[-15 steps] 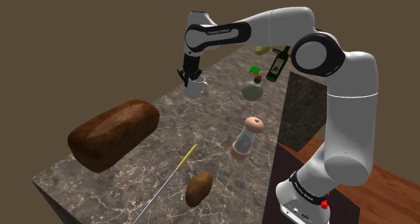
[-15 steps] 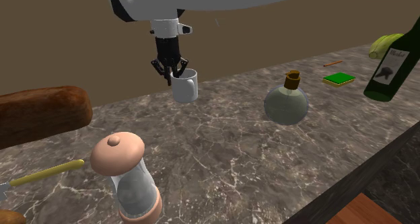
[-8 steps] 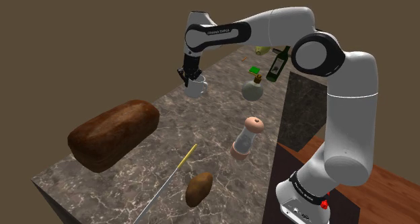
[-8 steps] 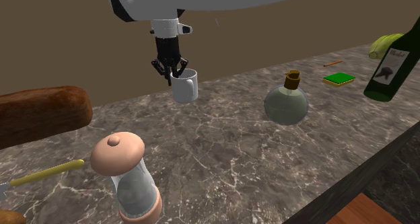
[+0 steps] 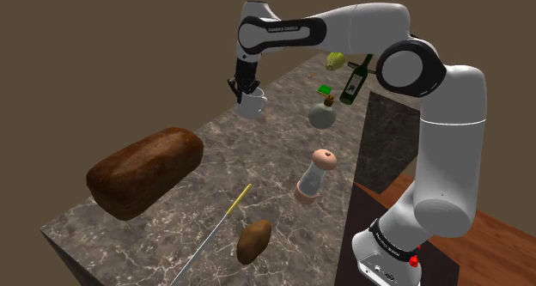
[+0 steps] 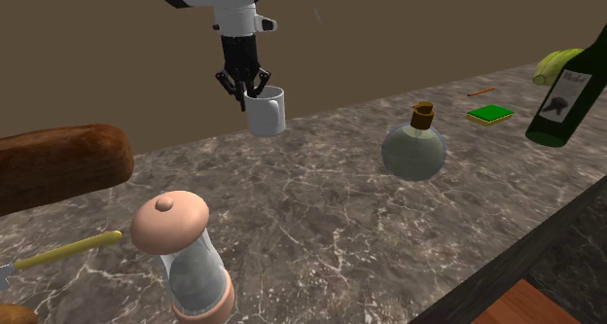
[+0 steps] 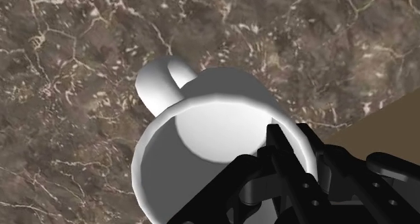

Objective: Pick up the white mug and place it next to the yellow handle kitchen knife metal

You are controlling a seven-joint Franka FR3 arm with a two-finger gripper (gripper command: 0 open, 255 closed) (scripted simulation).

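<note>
The white mug (image 5: 252, 106) hangs a little above the dark marbled counter (image 5: 215, 168), near its far edge. My black gripper (image 5: 243, 92) is shut on the mug's rim, one finger inside and one outside. In the second exterior view the mug (image 6: 266, 114) hangs under the gripper (image 6: 243, 91), handle towards that view's right. The wrist view looks into the mug (image 7: 202, 122), with the gripper (image 7: 291, 151) clasping its wall. The knife, with a yellow handle (image 5: 240, 198) and a thin blade, lies near the counter's front; the handle (image 6: 68, 249) is at the second exterior view's lower left.
A brown bread loaf (image 5: 144, 170) lies at the shoulder view's left, a potato (image 5: 254, 240) near the knife. A grinder with a pink top (image 5: 314, 175), a round flask (image 5: 322, 114), a green bottle (image 5: 354, 81) and a small green block (image 5: 325, 90) stand towards the right.
The gripper has risen with the mug in it, lifting the mug off the counter. Nothing else has moved.
</note>
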